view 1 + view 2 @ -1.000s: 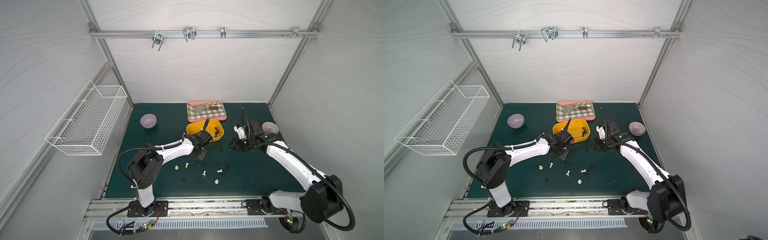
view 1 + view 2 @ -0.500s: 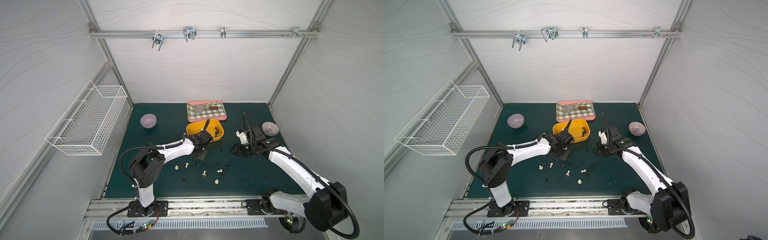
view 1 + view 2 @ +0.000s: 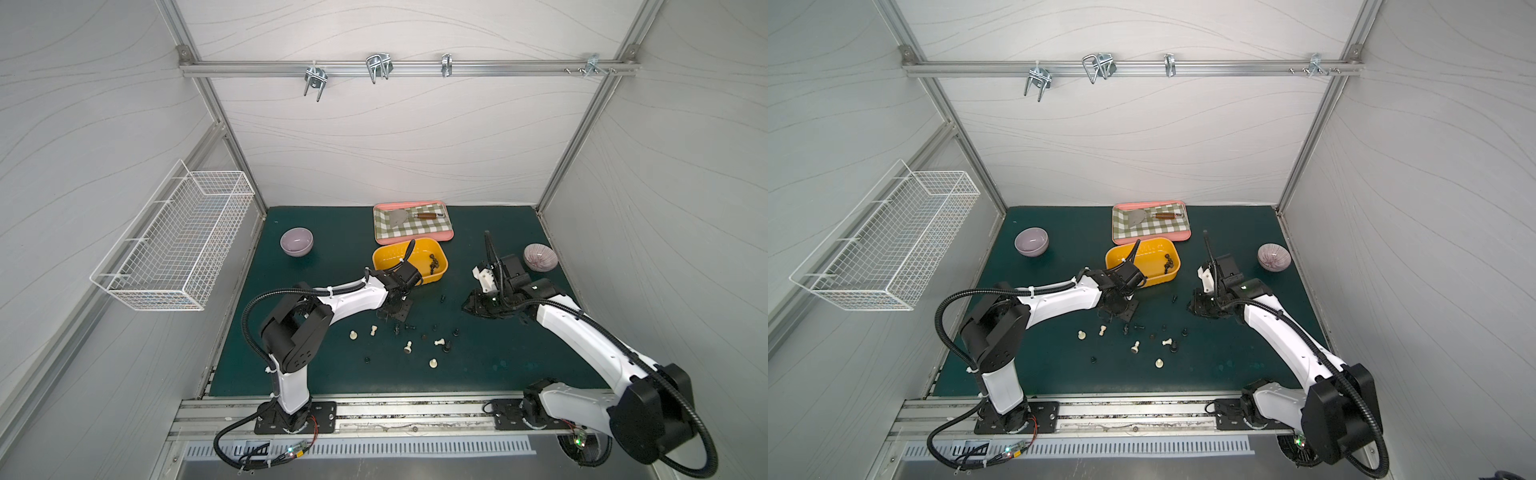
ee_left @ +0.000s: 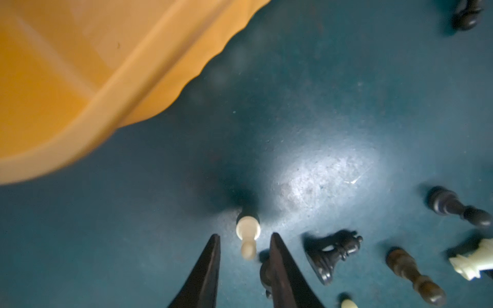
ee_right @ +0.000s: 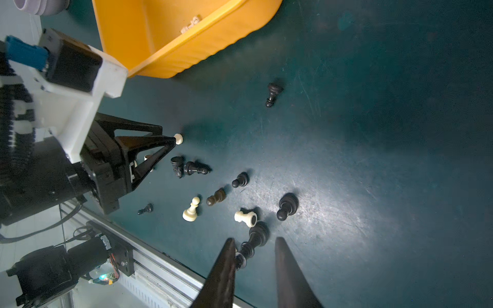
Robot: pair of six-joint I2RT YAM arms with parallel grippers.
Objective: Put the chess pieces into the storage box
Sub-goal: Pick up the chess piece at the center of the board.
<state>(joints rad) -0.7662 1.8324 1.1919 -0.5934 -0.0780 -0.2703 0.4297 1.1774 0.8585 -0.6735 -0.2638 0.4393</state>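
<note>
Most chess pieces (image 3: 409, 347) lie scattered on the table (image 3: 498, 365). Beyond them, the left gripper (image 4: 244, 235) stands narrowly apart around a cream pawn (image 4: 248, 229). The right gripper (image 5: 254, 239), also narrow, seems to hold nothing. Farthest, the box (image 3: 376, 259) holds a few black pieces (image 3: 434, 262), so the task is mostly undone.

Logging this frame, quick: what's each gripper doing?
Left gripper: open, white pawn between its jaws, not gripped.
Right gripper: open, empty.

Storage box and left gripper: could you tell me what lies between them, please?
Left wrist view: a cream-white piece at the left gripper, then bare mat to the storage box.
</note>
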